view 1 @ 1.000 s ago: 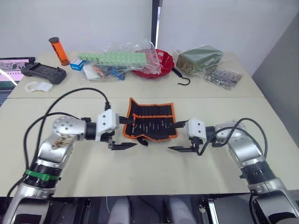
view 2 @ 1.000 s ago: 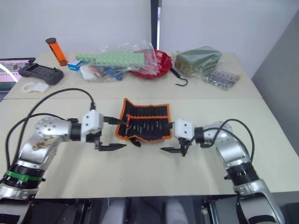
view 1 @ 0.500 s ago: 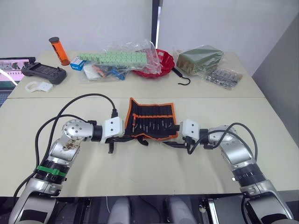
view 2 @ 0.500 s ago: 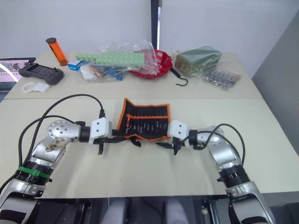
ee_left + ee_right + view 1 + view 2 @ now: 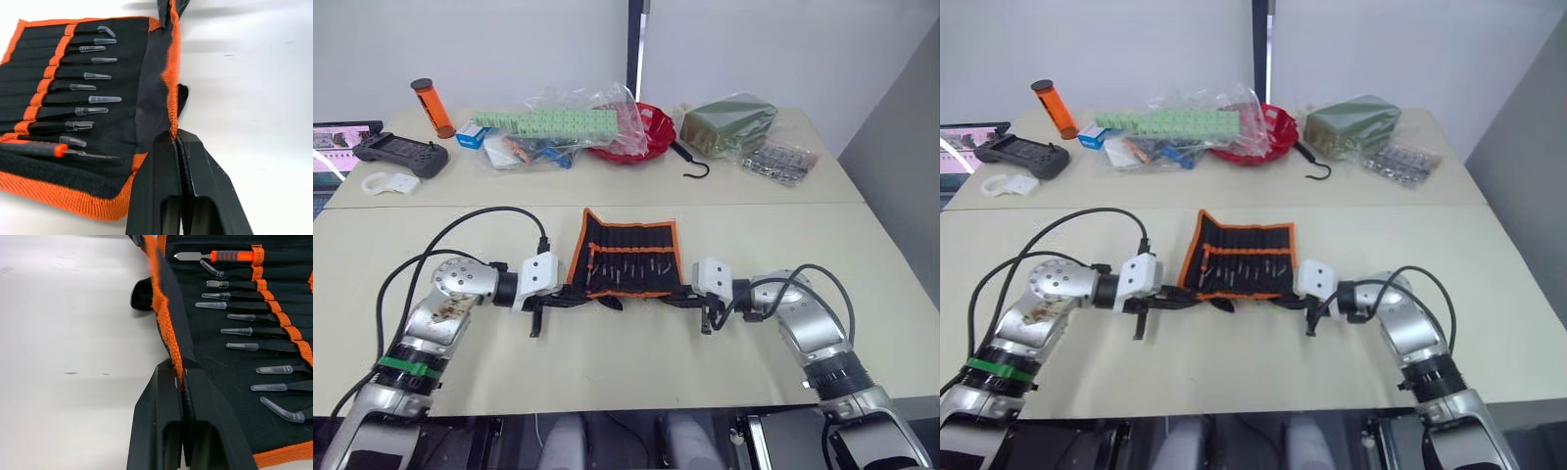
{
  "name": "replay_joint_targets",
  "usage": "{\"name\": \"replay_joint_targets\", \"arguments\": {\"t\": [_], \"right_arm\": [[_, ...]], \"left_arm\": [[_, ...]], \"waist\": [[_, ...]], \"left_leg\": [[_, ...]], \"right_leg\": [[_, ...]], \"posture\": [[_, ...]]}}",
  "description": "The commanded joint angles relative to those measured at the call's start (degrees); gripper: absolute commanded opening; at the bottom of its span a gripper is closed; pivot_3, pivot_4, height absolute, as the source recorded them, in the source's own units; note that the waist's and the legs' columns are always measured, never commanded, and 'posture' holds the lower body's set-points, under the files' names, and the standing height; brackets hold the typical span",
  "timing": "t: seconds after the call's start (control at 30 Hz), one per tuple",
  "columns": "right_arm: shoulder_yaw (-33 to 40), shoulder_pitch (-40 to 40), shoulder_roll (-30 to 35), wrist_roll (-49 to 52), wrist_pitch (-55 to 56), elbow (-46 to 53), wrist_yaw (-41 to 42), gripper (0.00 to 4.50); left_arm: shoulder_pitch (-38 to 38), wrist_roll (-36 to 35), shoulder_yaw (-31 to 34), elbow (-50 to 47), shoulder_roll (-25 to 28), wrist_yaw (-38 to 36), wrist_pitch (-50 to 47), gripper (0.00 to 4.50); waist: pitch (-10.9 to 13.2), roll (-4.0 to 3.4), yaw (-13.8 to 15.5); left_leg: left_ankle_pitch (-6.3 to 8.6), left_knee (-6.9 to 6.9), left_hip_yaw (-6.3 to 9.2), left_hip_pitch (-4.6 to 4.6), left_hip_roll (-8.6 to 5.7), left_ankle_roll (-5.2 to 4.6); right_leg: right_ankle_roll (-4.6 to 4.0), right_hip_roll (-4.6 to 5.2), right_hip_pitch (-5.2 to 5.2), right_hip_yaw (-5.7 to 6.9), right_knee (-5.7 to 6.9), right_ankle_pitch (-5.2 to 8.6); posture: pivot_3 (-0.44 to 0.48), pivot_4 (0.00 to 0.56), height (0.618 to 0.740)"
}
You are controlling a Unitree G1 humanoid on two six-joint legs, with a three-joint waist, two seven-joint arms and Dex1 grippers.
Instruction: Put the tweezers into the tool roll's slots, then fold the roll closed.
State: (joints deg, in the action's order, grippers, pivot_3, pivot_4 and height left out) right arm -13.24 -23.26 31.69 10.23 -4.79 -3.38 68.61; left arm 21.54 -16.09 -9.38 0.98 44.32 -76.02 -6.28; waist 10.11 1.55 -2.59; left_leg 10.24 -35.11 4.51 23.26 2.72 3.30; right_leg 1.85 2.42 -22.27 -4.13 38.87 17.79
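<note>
Tweezers point(image 5: 90, 99) are sitting in the slots point(image 5: 44, 83) of the tool roll point(image 5: 628, 259), which is lying open on the table point(image 5: 626, 352). Left gripper point(image 5: 175, 139) is pinching the roll's near orange edge at its left end, fingers point(image 5: 159, 176) closed on the fabric. Right gripper point(image 5: 180, 373) is pinching the same edge at the right end, fingers point(image 5: 161, 406) likewise closed on it.

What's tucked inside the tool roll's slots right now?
In the tool roll, a row of black tweezers with clear tip caps sits in the slots, plus one orange-handled tool. Their upper ends are hidden by the fabric.
</note>
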Motion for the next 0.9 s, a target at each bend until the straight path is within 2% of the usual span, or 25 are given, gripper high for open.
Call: {"name": "replay_joint_targets", "arguments": {"t": [0.03,0.17,0.4,0.67,0.8,0.9], "right_arm": [[0.2,0.2,1.3,2.0,-3.6,4.1,1.2,0.05],[0.6,-0.4,1.5,2.5,-6.4,4.9,1.2,0.05],[-0.5,-4.5,0.9,-2.6,-7.0,-2.5,-3.2,0.05],[-1.3,-6.9,-1.2,-6.1,-5.1,-7.8,-9.2,0.05],[-1.7,-6.7,-1.5,-7.1,-4.1,-7.9,-10.3,0.05],[-1.0,-5.8,-1.9,-5.6,-4.9,-7.0,-10.5,0.05]], "left_arm": [[-0.9,-1.9,1.8,-3.2,1.6,-0.9,-2.3,0.0],[0.3,-1.0,1.7,-2.1,1.0,0.9,-3.7,0.0],[6.0,5.2,-1.7,5.1,0.0,7.4,-12.3,0.0],[7.4,5.5,-2.5,4.5,-2.9,9.9,-14.8,0.0],[7.0,6.8,-3.2,4.6,-3.1,10.4,-14.7,0.0],[6.8,5.1,-1.8,4.0,-3.7,11.2,-18.1,0.0]], "waist": [[0.0,-0.01,0.1],[0.0,-0.01,0.4],[0.0,0.0,0.2],[0.0,0.0,0.3],[0.0,0.0,0.3],[0.0,0.0,0.2]], "left_leg": [[0.0,-0.02,0.0,0.01,0.0,0.0],[0.0,-0.13,0.0,0.02,-0.01,0.0],[0.0,-0.17,0.0,0.01,-0.03,0.0],[0.02,-0.16,0.02,0.08,-0.04,-0.04],[0.02,-0.17,0.02,0.02,-0.04,-0.04],[0.02,-0.17,0.02,0.03,-0.04,-0.04]], "right_leg": [[0.0,0.0,0.0,0.0,0.0,0.0],[0.01,0.0,0.02,0.01,0.0,0.01],[0.02,0.0,0.03,0.01,0.02,0.01],[0.02,0.01,0.0,0.01,0.02,0.01],[0.02,0.0,0.02,0.01,0.06,0.01],[0.02,0.0,0.02,0.0,0.07,0.01]], "posture": [[0.0,0.15,0.74],[0.0,0.15,0.74],[0.0,0.15,0.74],[0.0,0.15,0.74],[0.0,0.15,0.74],[0.0,0.15,0.74]]}}
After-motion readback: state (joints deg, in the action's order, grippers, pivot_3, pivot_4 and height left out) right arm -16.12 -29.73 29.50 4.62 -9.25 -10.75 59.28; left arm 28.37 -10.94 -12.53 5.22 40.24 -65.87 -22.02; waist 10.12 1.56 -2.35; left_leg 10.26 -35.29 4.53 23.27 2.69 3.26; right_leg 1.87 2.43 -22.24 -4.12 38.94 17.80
